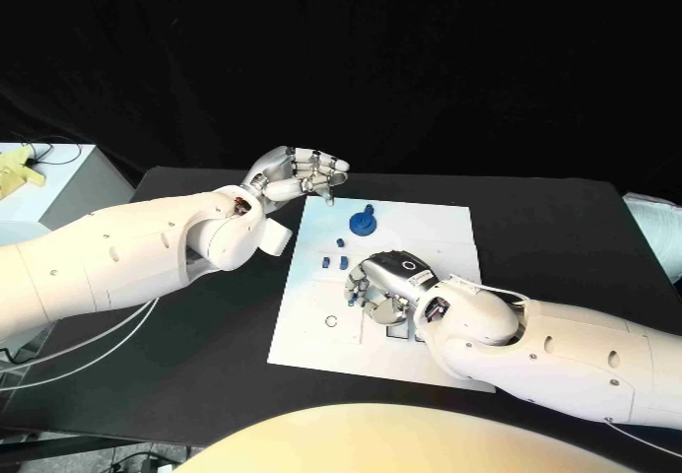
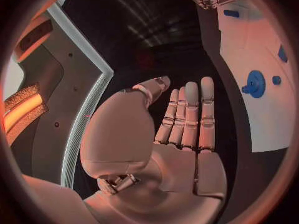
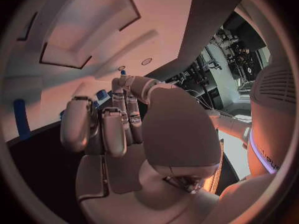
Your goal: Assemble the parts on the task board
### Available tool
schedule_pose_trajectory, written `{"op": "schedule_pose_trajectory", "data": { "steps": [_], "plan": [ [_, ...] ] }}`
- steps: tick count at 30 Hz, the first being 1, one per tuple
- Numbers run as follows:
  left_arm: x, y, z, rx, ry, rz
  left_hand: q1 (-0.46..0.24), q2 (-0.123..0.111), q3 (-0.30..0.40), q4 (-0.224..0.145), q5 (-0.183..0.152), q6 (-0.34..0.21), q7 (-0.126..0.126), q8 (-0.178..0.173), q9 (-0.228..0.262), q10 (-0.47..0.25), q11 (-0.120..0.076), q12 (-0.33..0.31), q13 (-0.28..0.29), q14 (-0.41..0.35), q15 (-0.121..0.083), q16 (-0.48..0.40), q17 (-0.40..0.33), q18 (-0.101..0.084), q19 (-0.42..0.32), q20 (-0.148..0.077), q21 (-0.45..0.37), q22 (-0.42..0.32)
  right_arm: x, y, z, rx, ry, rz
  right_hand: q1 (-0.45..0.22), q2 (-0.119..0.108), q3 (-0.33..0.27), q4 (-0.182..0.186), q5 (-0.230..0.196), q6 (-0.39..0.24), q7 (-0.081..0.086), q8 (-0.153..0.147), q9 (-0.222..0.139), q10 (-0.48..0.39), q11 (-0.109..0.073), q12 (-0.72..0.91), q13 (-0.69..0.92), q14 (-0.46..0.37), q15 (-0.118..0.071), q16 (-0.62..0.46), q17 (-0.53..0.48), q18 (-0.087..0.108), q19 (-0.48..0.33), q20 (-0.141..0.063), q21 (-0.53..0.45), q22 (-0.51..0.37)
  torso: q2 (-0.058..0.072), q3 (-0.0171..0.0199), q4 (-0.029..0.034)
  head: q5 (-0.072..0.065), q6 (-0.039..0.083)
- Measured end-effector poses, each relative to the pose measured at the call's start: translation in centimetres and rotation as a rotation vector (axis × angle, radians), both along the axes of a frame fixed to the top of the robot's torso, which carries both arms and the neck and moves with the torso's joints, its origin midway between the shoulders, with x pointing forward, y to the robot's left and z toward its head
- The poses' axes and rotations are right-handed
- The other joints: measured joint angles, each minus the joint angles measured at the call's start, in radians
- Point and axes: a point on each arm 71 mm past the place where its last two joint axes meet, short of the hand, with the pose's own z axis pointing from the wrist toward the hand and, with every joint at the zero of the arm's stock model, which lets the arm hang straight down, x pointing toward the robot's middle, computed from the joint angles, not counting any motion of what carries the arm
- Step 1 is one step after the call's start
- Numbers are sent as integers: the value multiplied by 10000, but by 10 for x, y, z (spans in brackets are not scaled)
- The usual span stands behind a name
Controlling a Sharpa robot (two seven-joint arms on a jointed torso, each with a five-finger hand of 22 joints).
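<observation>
Presently the left robot hand [image 1: 296,174] hovers off the task board's [image 1: 427,222] far-left corner, fingers loosely curled, holding nothing, likely waiting clear. Blue parts [image 1: 364,222] lie on the board's upper area. The right robot hand [image 1: 386,286] hovers mid-board, fingers curled; whether it grips anything I cannot tell.

Matt white task board [image 1: 427,236] — matt black table [image 1: 569,227]

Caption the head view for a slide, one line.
Left hand hovers part open at the white board's far corner; right hand reaches down over its middle, near small blue parts.
</observation>
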Motion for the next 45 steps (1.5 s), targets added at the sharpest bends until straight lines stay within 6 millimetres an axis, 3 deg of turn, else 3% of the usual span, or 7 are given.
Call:
{"op": "schedule_pose_trajectory", "data": {
  "steps": [39, 45],
  "plan": [
    [0, 2, 0, 15, 31, 14, 0, 0, 1, -1, 0, -31, 31, 0, -8, -36, 36, 0, -17, 0, 0, 0, -6, 0, 0, 0, -45, -15, 0, 4, -7, -230, 186, 39, -54, 53, 28, -29, -38, -13, 14, 3, 33, 64, -1, -72, -14, 0, 0, -2, -38, 0, 0, 0, -83, -4, -5, -13, 2, 40, 0],
    [-1, 1, 0, 12, 41, -1, 0, 0, 1, -1, 0, -31, 31, 0, -8, -36, 36, 0, -17, 0, 0, 0, -16, 0, 0, 0, -45, -15, 2, 7, -10, -360, 250, 85, -303, 72, 16, -95, -114, -312, 243, -136, 29, -34, -40, -302, -95, 0, 0, -228, -334, 0, -48, 48, -552, -5, -7, -13, 0, 18, 0]
  ]
}}
